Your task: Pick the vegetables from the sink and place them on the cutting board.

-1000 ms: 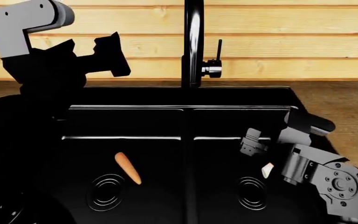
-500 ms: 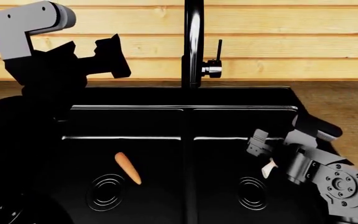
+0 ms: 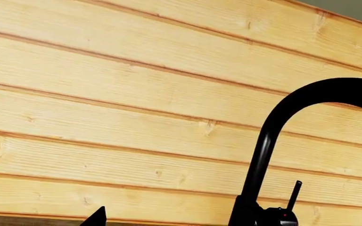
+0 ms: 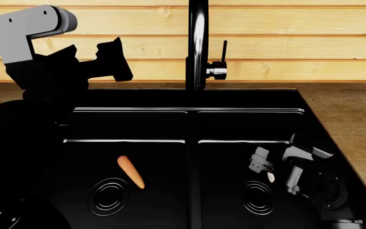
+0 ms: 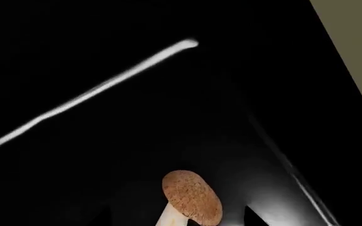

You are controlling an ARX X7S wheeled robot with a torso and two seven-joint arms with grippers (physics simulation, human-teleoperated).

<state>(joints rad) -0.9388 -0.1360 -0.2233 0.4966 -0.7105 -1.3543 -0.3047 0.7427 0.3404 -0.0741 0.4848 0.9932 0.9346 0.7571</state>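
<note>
My right gripper (image 4: 267,168) is down in the sink's (image 4: 247,100) right basin, fingers spread around the mushroom (image 5: 191,197), which lies on the floor beside the drain. It's small and rounded, so a skewed squeeze could squirt it loose. Its brown cap points away from my wrist, stem running back toward me. The carrot (image 4: 131,171) lies diagonally in the left basin, tip nearest me. My left gripper (image 4: 91,59) hovers high, spread and empty.

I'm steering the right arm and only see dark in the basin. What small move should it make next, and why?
Probably ease the right gripper a little further down around the mushroom, then close. The mushroom lies in the sink's right basin between the open fingers, and it does not look gripped yet.
</note>
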